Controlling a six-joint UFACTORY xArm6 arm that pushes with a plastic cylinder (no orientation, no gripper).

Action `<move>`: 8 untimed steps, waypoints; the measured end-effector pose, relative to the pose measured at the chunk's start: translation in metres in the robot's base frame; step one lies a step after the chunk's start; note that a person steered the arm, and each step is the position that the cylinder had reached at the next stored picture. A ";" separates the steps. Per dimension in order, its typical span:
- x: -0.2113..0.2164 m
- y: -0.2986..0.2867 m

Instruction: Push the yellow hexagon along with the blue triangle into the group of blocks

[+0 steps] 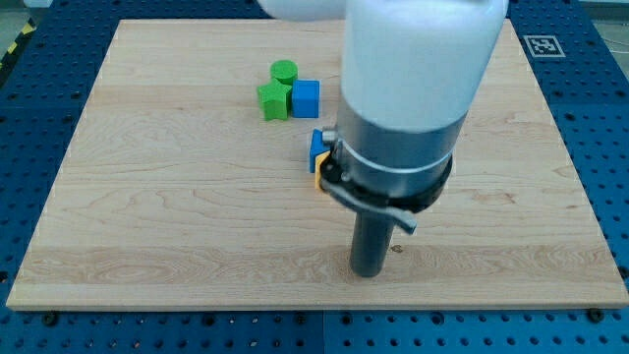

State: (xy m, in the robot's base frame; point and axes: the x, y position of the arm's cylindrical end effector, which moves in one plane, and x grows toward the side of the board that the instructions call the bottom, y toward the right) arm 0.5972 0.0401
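My tip [368, 272] rests on the wooden board [147, 197] near the view's bottom, right of centre. A blue block [317, 147], likely the blue triangle, shows just left of the arm's body. A sliver of yellow [319, 180], likely the yellow hexagon, peeks out below it; most of it is hidden behind the arm. Both lie up and to the left of my tip. A group stands further up and left: a green cylinder [284, 71], a green block [274, 100] and a blue cube [306, 97], close together.
The arm's large white and grey body [403, 108] covers the board's upper centre-right. A blue perforated table [609, 118] surrounds the board. A black-and-white marker [543, 45] sits at the view's top right.
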 end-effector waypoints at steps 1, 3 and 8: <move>0.001 -0.012; -0.045 -0.021; -0.158 -0.028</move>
State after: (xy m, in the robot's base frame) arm 0.4395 0.0126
